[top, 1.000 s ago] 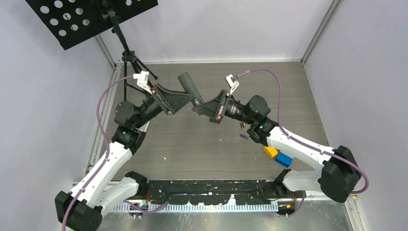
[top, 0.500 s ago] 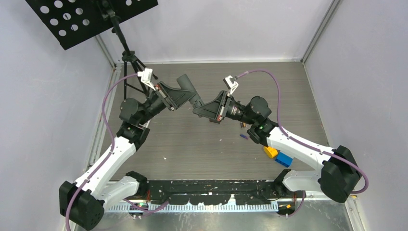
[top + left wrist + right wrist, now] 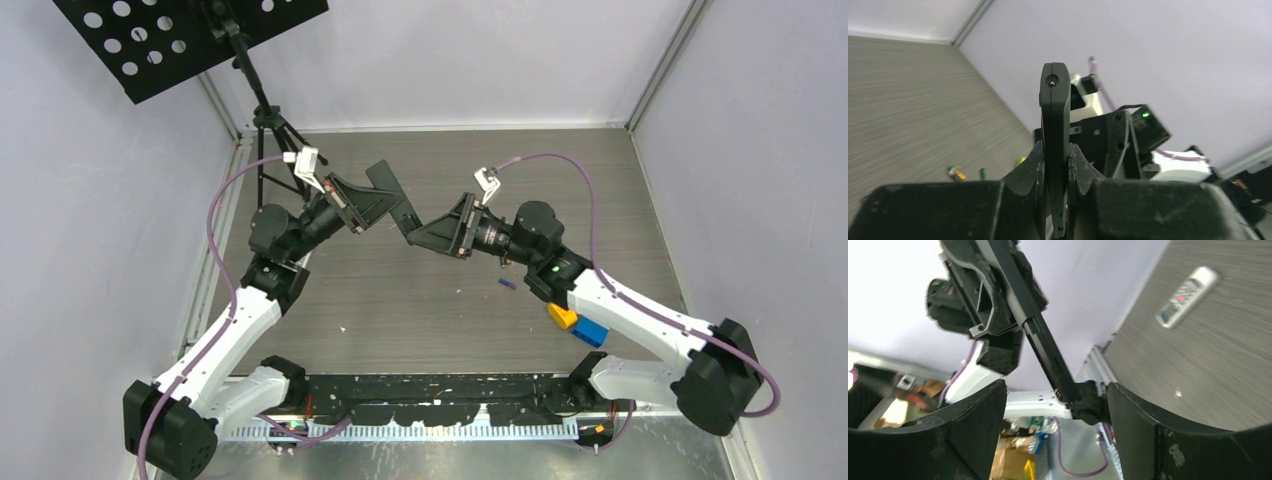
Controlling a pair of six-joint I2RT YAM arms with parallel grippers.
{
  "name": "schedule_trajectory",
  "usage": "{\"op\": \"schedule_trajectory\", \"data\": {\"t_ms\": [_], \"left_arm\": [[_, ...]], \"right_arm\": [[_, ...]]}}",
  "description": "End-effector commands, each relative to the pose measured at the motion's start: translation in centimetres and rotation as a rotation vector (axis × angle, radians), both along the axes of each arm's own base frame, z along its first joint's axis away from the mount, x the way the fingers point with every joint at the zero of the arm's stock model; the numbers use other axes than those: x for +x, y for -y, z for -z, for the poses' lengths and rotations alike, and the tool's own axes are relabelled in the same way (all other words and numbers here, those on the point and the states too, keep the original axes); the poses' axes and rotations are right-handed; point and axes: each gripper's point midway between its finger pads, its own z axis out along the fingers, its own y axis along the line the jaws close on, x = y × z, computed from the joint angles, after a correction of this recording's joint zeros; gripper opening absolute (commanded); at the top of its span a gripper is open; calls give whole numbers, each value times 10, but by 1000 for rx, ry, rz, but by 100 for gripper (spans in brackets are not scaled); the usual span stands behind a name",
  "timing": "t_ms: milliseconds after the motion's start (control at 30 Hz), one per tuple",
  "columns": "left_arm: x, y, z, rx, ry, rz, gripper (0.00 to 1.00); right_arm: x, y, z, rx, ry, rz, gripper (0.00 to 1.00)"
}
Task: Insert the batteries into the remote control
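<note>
Currently: slim black plastic remote control (image 3: 1055, 115), clamped edge-on in closed left tool (image 3: 1055, 167), long axis pointing toward wide-open, empty right tool (image 3: 1055, 390); small cylindrical batteries (image 3: 956, 173) on grey table (image 3: 908, 100), nearer right arm (image 3: 620, 310)

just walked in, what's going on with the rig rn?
The left gripper is shut on a dark remote, holding it edge-on in the air above the table. The right gripper is open close to the remote and grips nothing. Batteries lie loose on the table, including a purple one. A white remote also lies on the table. Neither gripper holds a battery. Whether any battery is already in the dark remote cannot be told.
</note>
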Motion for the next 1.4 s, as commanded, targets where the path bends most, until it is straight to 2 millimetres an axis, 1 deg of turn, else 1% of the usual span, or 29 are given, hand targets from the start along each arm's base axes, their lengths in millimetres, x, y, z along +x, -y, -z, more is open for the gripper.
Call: {"op": "schedule_trajectory", "data": {"t_ms": [0, 100, 167, 267, 300, 367, 467, 533, 600, 700, 767, 967, 1067, 1133, 1233, 1367], "left_arm": [[10, -12, 27, 159, 79, -104, 0], [18, -21, 52, 258, 41, -177, 0], [21, -27, 68, 306, 13, -208, 0], [20, -29, 77, 322, 4, -216, 0], [19, -29, 80, 327, 1, -215, 0], [18, -29, 84, 334, -5, -211, 0], [16, -28, 91, 335, -18, -198, 0], [14, -26, 96, 327, -30, -179, 0], [13, -25, 100, 326, -40, -170, 0], [13, -25, 107, 326, -53, -169, 0], [12, -25, 108, 326, -58, -165, 0], [12, -24, 114, 334, -74, -156, 0], [13, -24, 117, 339, -78, -156, 0], [13, -23, 117, 339, -80, -154, 0], [13, -23, 117, 344, -81, -152, 0], [14, -23, 118, 348, -83, -153, 0]], "right_arm": [[23, 40, 24, -214, -34, 250, 79], [39, 80, 69, -441, -166, 469, 72], [50, 114, 103, -599, -252, 644, 68], [53, 162, 153, -817, -416, 855, 63], [52, 170, 166, -858, -467, 891, 63], [51, 177, 188, -881, -560, 939, 61], [55, 182, 215, -861, -680, 987, 54], [58, 191, 233, -835, -769, 1037, 49], [60, 202, 249, -805, -840, 1100, 48], [68, 206, 265, -705, -904, 1145, 50], [73, 208, 270, -685, -932, 1171, 50], [80, 207, 279, -738, -934, 1176, 47], [89, 216, 279, -836, -841, 1186, 46], [93, 218, 276, -901, -795, 1170, 48], [94, 215, 280, -950, -777, 1125, 51], [88, 212, 290, -956, -825, 1103, 50]]}}
